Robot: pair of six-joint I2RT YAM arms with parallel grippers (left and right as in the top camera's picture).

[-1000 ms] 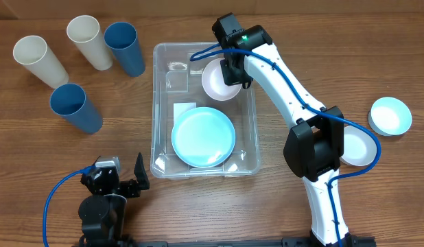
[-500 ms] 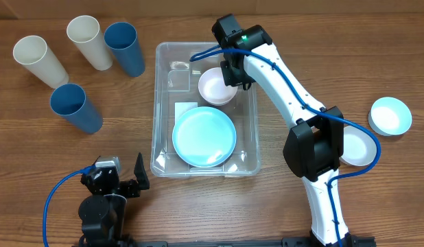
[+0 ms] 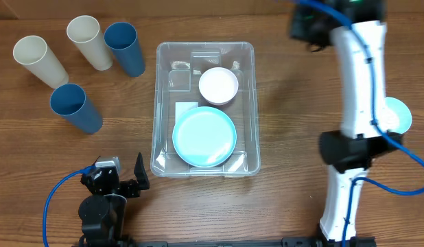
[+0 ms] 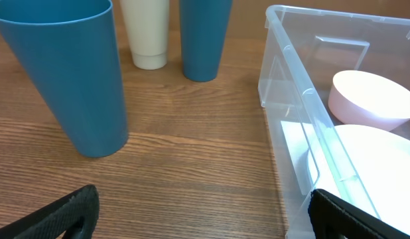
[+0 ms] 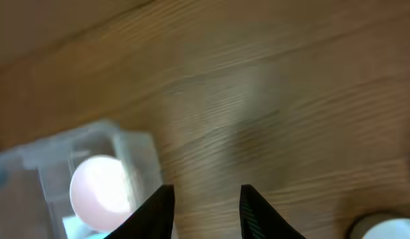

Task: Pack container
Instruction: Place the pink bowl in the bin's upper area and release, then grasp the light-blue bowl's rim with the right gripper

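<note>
A second ago the right gripper (image 5: pixel 206 192) hung over the far end of the container (image 3: pixel 159 103) with the white bowl (image 3: pixel 218 86) at its fingers. Now the arm has swung off to the far right of the table (image 3: pixel 294 103), well apart from the container. The bowl sits upright on the container's floor, at the far end. In the right wrist view the jaws stand partly apart with nothing between them, only bare wood beyond. The container itself lies about where it did, mid-table. The left gripper (image 4: pixel 202 214) has not moved. It rests at the near left corner, jaws spread wide and empty, pointing past the cups toward the container's left wall.

A white rectangular label (image 3: pixel 186 110) lies on the container's base, partly under the plate (image 3: pixel 204 136) — no writing on it can be read.

The container is clear plastic, rectangular with rounded corners and a thick rim. The plate is round, pale blue and smooth, filling most of the near half just beside the bowl. Left of the container stand four tapered cups, two cream cups (image 3: pixel 88 41) and two blue cups (image 3: pixel 75 106). A pale blue bowl (image 3: pixel 398 115) shows at the right, partly behind the arm. The table is brown wood grain — matte, with fine streaks.
</note>
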